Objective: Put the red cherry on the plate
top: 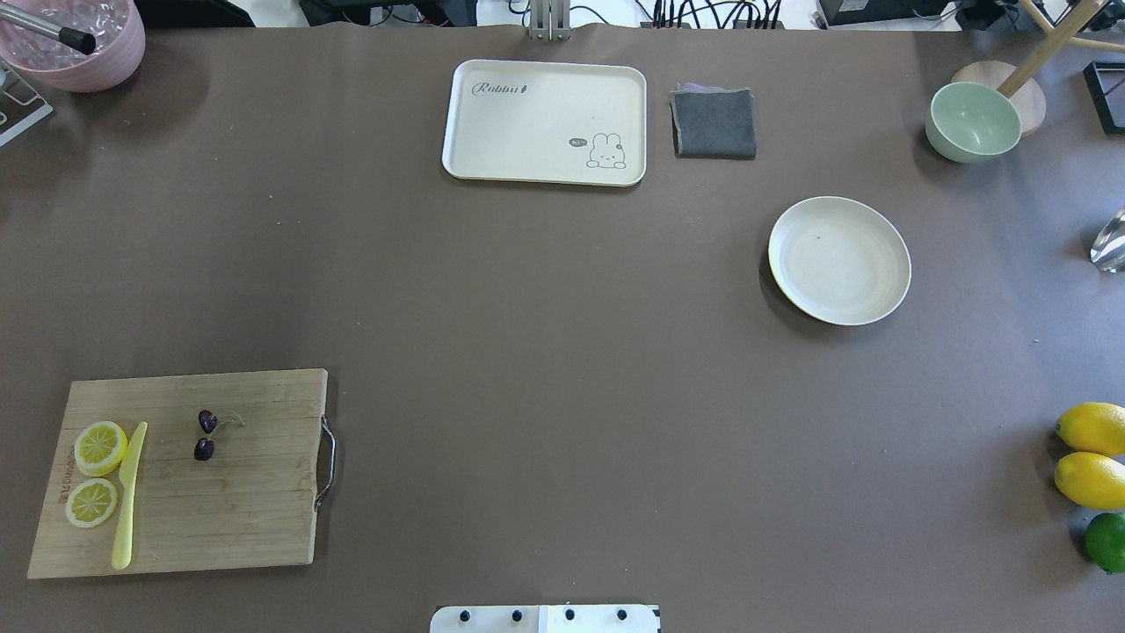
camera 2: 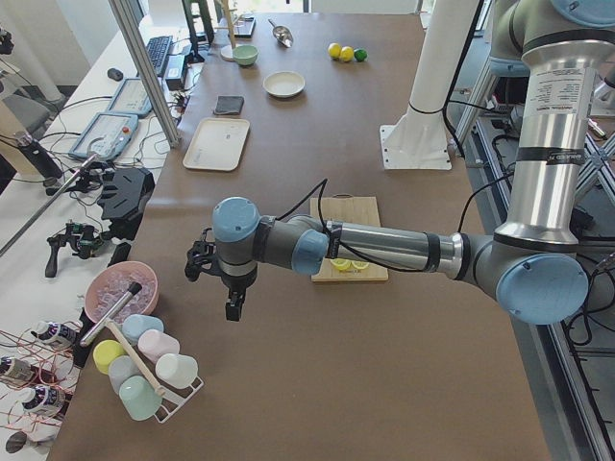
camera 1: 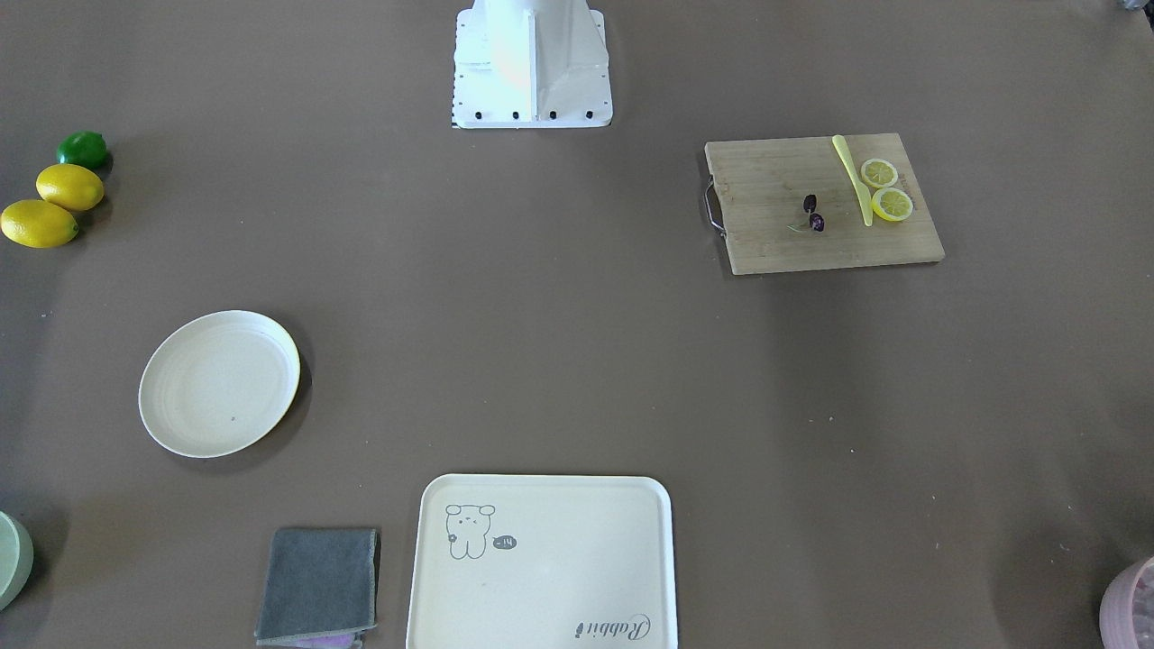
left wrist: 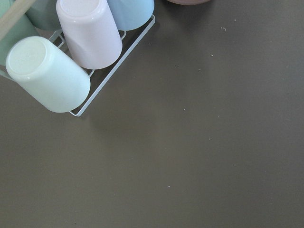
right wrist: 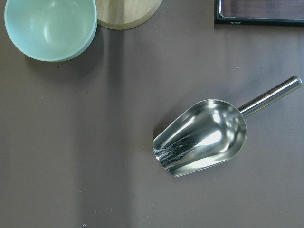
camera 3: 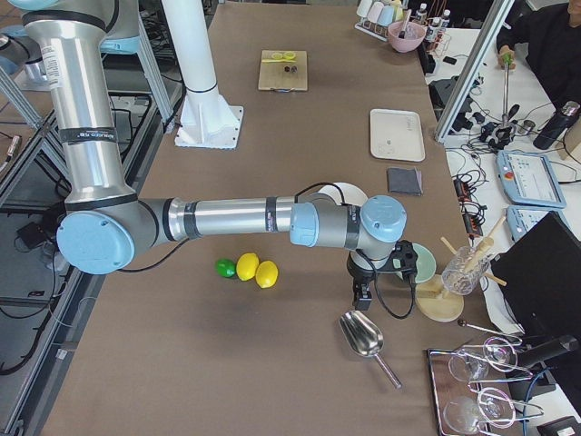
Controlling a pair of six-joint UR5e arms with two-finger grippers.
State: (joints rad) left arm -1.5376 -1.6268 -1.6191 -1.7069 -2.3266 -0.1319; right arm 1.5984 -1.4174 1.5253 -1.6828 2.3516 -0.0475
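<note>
The red cherry (camera 1: 813,214) (top: 205,435), a tiny dark pair on green stems, lies on a wooden cutting board (camera 1: 766,239) (top: 246,510) beside two lemon slices (top: 97,473) and a yellow knife (top: 128,494). The plate (camera 1: 219,383) (top: 839,260) sits bare across the table. My left gripper (camera 2: 233,307) hangs past the board near a cup rack, far from the cherry. My right gripper (camera 3: 361,292) hovers over the table end near a metal scoop. Both show only in the side views, so I cannot tell whether they are open or shut.
A cream tray (top: 544,121) and grey cloth (top: 714,122) lie at the far edge. A green bowl (top: 973,121), two lemons (top: 1092,454) and a lime (top: 1107,541) sit on the right. A pink bowl (top: 75,40), cup rack (left wrist: 71,57) and scoop (right wrist: 202,137) are at the table ends.
</note>
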